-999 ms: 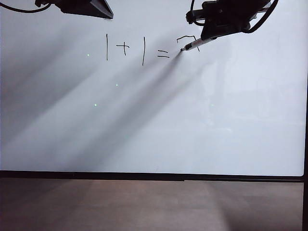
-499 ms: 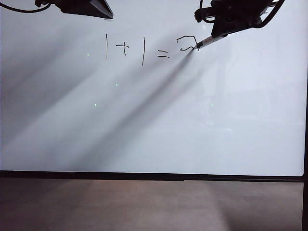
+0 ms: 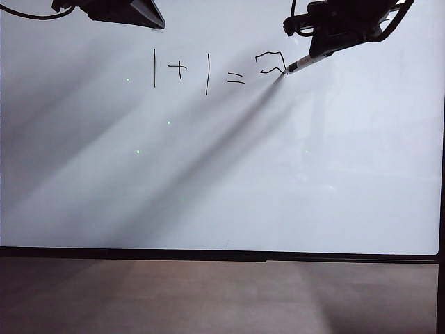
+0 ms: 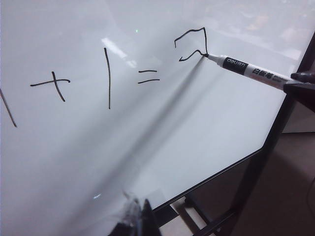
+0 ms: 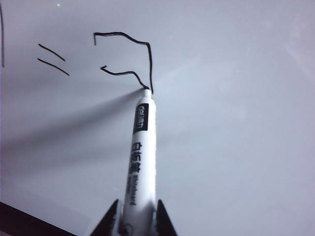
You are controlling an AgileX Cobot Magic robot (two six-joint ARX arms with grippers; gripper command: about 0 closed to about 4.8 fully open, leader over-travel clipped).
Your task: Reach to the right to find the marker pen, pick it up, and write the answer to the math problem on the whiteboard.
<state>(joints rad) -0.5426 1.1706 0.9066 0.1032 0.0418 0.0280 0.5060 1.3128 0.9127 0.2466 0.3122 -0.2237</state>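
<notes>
The right gripper (image 5: pixel 139 219) is clamping the rear of the marker pen (image 5: pixel 140 157), its two dark fingertips (image 5: pixel 109 222) pressing on either side of the white barrel. In the exterior view that same gripper (image 3: pixel 321 53) is hanging at the upper right of the whiteboard (image 3: pixel 222 181), with the pen (image 3: pixel 306 63) slanting down and to the left out of it. The pen's tip is touching the board right where the drawn line stops, at the lower right corner of a half-finished figure (image 5: pixel 125 56): a top stroke, a drop down the right side and a short wavy stroke running back to the left. From the left wrist camera the pen (image 4: pixel 248 71) is coming in from the side, tip resting on that same figure (image 4: pixel 191 45), with black lettering showing along the barrel.

Just to the left of the figure sits the math problem (image 3: pixel 198 70), one plus one equals, in thin black strokes across the upper part of the board; the equals bars (image 5: pixel 51 60) are sitting close beside the new strokes. A long grey shadow is stretching from the pen tip down across the white surface.

The left gripper (image 3: pixel 118 10) is hanging at the top left edge, over the board and well apart from the writing; its jaws are shut, with nothing between them. Below the board's black frame a brown floor strip (image 3: pixel 222 296) is running across.
</notes>
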